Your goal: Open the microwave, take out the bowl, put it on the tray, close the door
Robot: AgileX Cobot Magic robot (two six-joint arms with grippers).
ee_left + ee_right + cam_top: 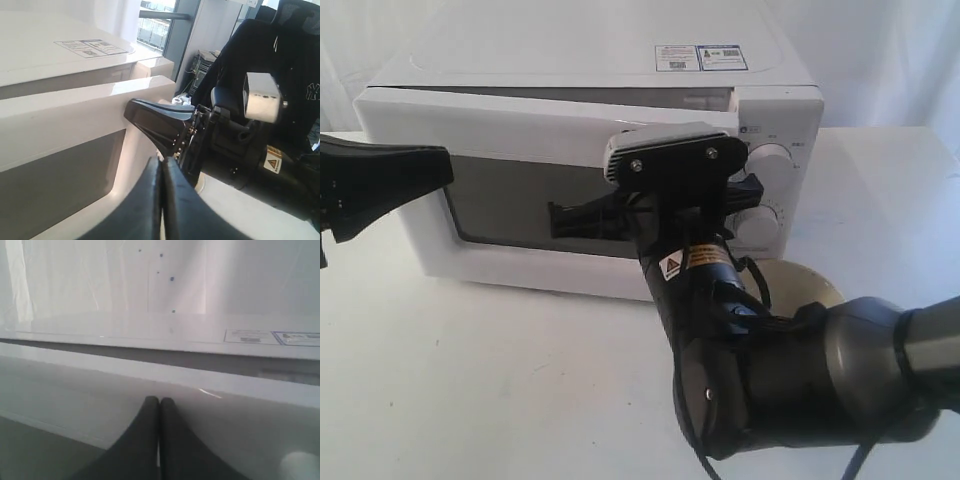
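The white microwave [590, 50] stands at the back with its door [520, 125] slightly ajar; a dark gap shows along the door's top edge. My right gripper [159, 401] is shut and empty, its tips against the door's white face [75, 390] near the knob side. In the left wrist view it shows as a black wedge [134, 107] at the door's free edge. My left gripper [445, 165] is shut and empty, pointing at the door's other end. The left fingers [150, 200] lie pressed together. The door's handle is hidden and the bowl is partly hidden.
Two round white knobs [770, 160] sit to the right of the door. A round tan dish [805, 285] lies on the white table [470, 380] in front of the knob panel, mostly covered by my right arm [770, 370]. Stickers [700, 57] mark the microwave's top.
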